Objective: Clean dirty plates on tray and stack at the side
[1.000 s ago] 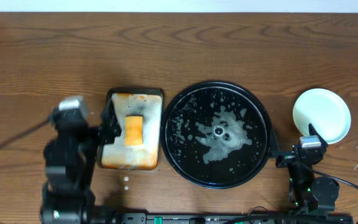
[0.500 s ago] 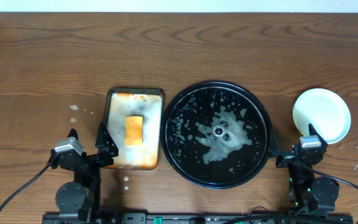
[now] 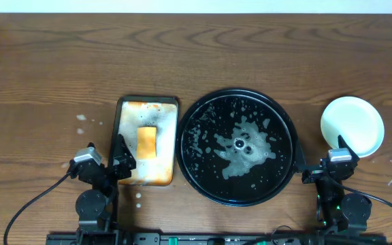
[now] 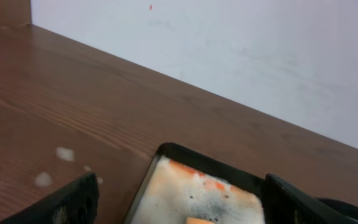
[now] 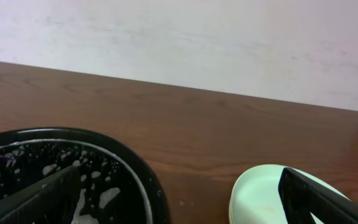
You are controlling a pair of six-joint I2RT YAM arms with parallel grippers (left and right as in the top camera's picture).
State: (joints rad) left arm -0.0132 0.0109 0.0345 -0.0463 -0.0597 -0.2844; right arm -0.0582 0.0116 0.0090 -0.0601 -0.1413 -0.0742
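The round black tray (image 3: pixel 203 112) lies mid-table, wet with foam and water, and no plate is on it; its rim shows in the right wrist view (image 5: pixel 148 180). A pale mint plate (image 3: pixel 352 126) rests on the wood to the tray's right, also seen from the right wrist (image 5: pixel 260 196). Whether more plates lie under it I cannot tell. My right gripper (image 3: pixel 320 162) (image 5: pixel 179 208) is parked open at the front edge, between tray and plate, holding nothing. My left gripper (image 3: pixel 105 162) (image 4: pixel 182 208) is open and empty at the front edge, straddling the foamy pan's left side.
A rectangular metal pan (image 3: pixel 124 105) full of foam holds an orange sponge (image 3: pixel 145 143) left of the tray. Foam specks dot the wood (image 3: pixel 80 118) left of the pan and near the front edge (image 3: pixel 138 197). A white wall borders the table's far side.
The left arm has dropped from its raised pose beside the pan to a parked pose at the front edge, then shifted slightly right. The right arm has not moved.
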